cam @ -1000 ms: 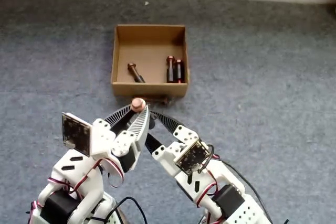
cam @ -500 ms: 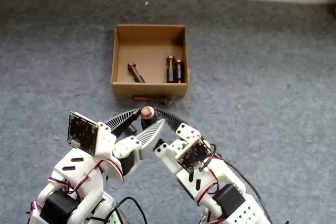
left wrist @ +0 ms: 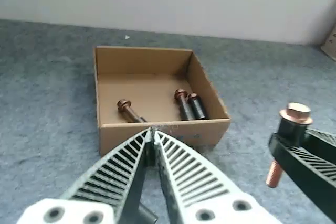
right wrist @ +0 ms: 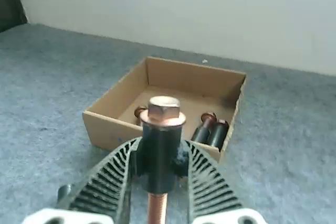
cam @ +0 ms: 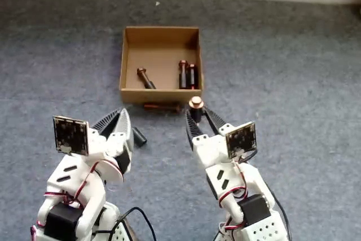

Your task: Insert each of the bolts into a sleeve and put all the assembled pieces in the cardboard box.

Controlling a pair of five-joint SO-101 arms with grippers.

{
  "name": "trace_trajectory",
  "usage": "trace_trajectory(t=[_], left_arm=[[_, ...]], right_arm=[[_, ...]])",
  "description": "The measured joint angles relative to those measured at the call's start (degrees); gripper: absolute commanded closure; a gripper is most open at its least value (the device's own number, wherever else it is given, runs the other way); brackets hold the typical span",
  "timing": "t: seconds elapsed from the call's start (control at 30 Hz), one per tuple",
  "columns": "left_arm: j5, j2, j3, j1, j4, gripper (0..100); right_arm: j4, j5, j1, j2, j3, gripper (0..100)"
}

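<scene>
Where my right gripper (right wrist: 160,153) is: short of the open brown cardboard box (cam: 160,96), whose near wall lies just ahead of my fingertips.
Right grip: fingers closed partway and clamped on a short black cylindrical sleeve (right wrist: 158,144), held upright between them.
Copper-coloured hex-headed bolt (right wrist: 164,109): runs through that sleeve, head on top above my fingers, bare shank poking out underneath.
Left gripper (left wrist: 153,136): fingertips pressed together with nothing between them, pointing at the box's near wall, off to the side of my right gripper and well apart from it.
Loose black sleeve (cam: 139,137): lies on the grey carpet (cam: 282,71) just beside my left fingers, on the side toward my right gripper.
Bare copper bolt (cam: 162,106): flat on the carpet along the outside of the box's near wall, ahead of both grippers and between them.
Inside the box: a pair of copper-headed dark pieces (cam: 184,75) lies side by side, touching, straight ahead of my right gripper. A third copper-headed piece (cam: 145,78) lies slanted, ahead of my left gripper.
</scene>
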Motion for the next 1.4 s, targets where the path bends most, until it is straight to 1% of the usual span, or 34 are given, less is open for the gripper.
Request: trace_trajectory(t=[0.23,0.4,0.53,0.63,0.7,0.8,0.9,1.23,1.3,1.4], left_arm=[[-0.3,-0.1,9.0,-6.0,0.0,99],[-4.0,-0.1,14.5,-8.0,0.0,99],[-5.4,-0.1,19.5,-8.0,0.0,99],[-5.6,-0.1,22.0,-8.0,0.0,99],[-5.6,-0.1,22.3,-8.0,0.0,99],[-5.6,-0.1,22.6,-8.0,0.0,99],[-5.6,-0.1,22.6,-8.0,0.0,99],[-5.6,-0.1,22.6,-8.0,0.0,99],[-5.6,-0.1,22.6,-8.0,0.0,99],[-5.6,-0.1,22.6,-8.0,0.0,99]], right_arm=[[11.5,0.0,2.0,0.3,-2.1,99.4],[12.7,0.0,1.8,1.7,-8.6,99.4],[12.7,0.0,1.8,10.8,-14.4,99.4],[12.7,0.0,1.8,21.2,-20.4,99.4],[10.8,0.0,1.8,27.9,-24.3,99.4],[4.8,0.0,1.8,37.4,-28.5,99.4],[-4.0,0.0,1.8,45.9,-30.4,99.4],[-41.2,0.0,1.8,73.6,-31.1,99.4],[-46.8,0.0,1.8,79.4,-33.1,99.2],[-50.9,0.0,1.8,87.8,-37.7,99.2]])
